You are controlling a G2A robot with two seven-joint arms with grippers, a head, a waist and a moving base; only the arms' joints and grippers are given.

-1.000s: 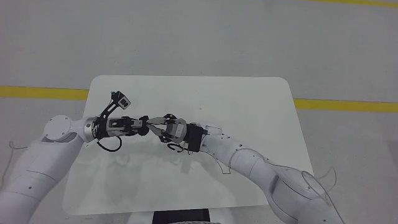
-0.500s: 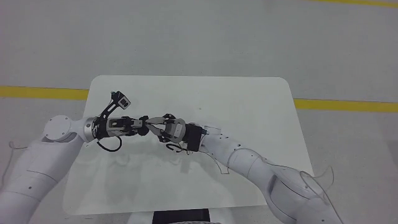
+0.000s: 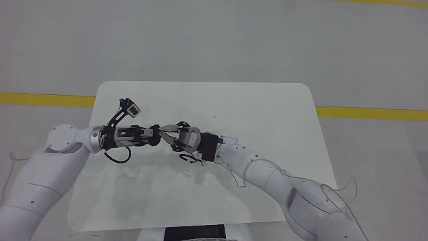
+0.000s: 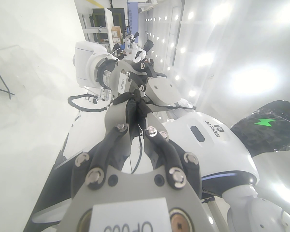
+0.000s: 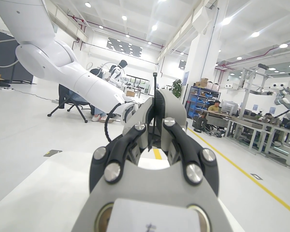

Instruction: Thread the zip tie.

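Over the left middle of the white table point(image 3: 267, 107) my two grippers meet tip to tip. The left gripper point(image 3: 160, 134) is shut on a black zip tie point(image 4: 131, 121), and its fingers point(image 4: 116, 114) press the strap between them. Facing it, the right gripper point(image 3: 172, 136) is also shut on the zip tie. In the right wrist view the strap point(image 5: 155, 83) stands upright out of the right gripper point(image 5: 157, 102), its small square head on top. The left wrist view has the right gripper point(image 4: 137, 90) just beyond the left gripper point(image 4: 134, 108).
A thin black strap point(image 4: 0, 83) lies on the table under a clear sheet. The table's far half and right side are bare.
The right arm has edged slightly toward the left gripper. The left arm holds still.
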